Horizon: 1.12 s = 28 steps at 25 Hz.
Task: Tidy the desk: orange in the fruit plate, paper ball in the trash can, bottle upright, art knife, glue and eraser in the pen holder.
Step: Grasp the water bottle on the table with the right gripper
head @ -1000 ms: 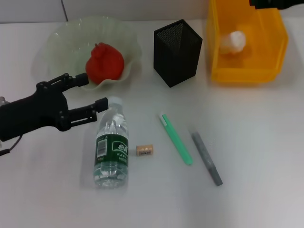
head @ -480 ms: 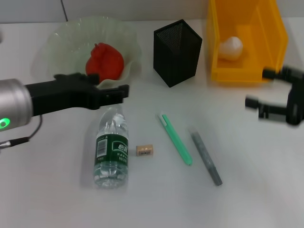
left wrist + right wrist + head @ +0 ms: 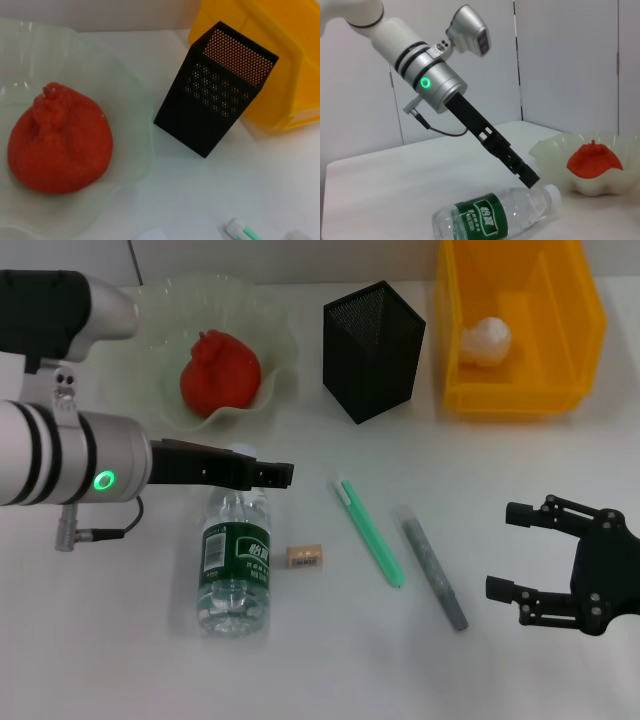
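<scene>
The bottle [image 3: 235, 555] lies on its side, cap toward the fruit plate [image 3: 130, 330]; it also shows in the right wrist view [image 3: 495, 215]. My left gripper [image 3: 275, 473] hovers just over its cap end. The orange [image 3: 220, 370] sits in the plate. The paper ball [image 3: 485, 340] lies in the yellow trash bin [image 3: 520, 395]. The eraser [image 3: 303, 557], green glue stick [image 3: 372, 533] and grey art knife [image 3: 434, 572] lie on the table. The black pen holder [image 3: 372, 350] stands behind them. My right gripper [image 3: 508, 550] is open and empty, right of the knife.
The left wrist view shows the orange [image 3: 57, 145] in the plate [image 3: 135, 125], the mesh holder [image 3: 215, 95] and the bin [image 3: 295, 60]. The left arm's silver forearm [image 3: 60, 455] spans the table's left side.
My left arm has turned and its gripper has moved right, over the bottle's cap. My right arm has come down from near the bin to the table's front right.
</scene>
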Tool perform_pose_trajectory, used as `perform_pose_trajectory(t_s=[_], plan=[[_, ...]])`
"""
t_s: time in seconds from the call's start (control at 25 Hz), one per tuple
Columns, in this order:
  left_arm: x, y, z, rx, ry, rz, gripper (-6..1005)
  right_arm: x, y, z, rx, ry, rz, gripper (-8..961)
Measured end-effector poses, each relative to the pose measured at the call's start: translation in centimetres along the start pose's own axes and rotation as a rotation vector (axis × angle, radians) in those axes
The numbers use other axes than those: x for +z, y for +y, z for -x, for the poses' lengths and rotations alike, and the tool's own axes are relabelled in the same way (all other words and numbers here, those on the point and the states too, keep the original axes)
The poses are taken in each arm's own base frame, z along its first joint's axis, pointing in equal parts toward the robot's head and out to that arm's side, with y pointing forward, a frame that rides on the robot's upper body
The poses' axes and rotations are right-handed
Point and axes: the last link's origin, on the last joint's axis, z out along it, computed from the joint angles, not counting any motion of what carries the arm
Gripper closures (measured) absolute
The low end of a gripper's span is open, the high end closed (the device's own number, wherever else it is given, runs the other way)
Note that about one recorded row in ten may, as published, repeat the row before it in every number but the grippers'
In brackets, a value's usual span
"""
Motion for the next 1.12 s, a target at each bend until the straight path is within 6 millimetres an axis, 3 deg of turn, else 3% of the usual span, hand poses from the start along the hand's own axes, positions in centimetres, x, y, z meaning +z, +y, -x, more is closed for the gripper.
perform_pose_trajectory(t_s=[0.12, 0.56, 1.12], plan=[[1.7, -0.6, -0.3, -0.015, -0.033, -0.005, 155, 0.0, 0.1, -0.1, 0.006, 0.0, 0.0, 108], [3.2, -2.5, -0.7, -0.061, -0.031, -0.044, 196, 0.4, 0.0, -0.3, 0.03, -0.005, 0.007, 109], [5.2, -3.4, -0.7, -0.054, -0.079, -0.077, 247, 0.5, 0.0, -0.4, 0.05, -0.006, 0.009, 109]])
